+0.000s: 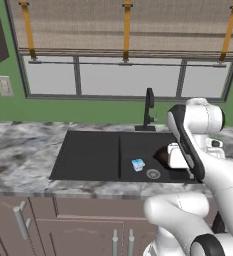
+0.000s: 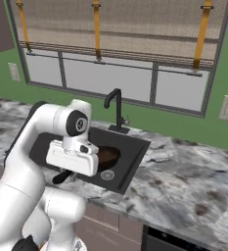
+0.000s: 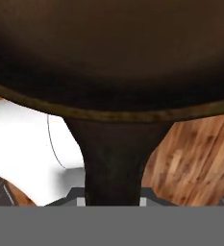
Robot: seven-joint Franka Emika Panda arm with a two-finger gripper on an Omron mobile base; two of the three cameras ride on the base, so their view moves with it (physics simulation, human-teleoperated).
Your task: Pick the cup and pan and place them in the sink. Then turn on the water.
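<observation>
Brown pan point(image 3: 108, 53) handle between jaws in hand view, sink point(image 1: 88, 155) in base views

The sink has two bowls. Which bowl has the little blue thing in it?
The bowl nearest the faucet in the sink: the blue thing lies beside its drain. The other bowl looks bare.

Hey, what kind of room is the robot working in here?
A kitchen, most likely: a black double-basin sink with a tall faucet set in a marble-look counter, cabinets below, window behind.
</observation>
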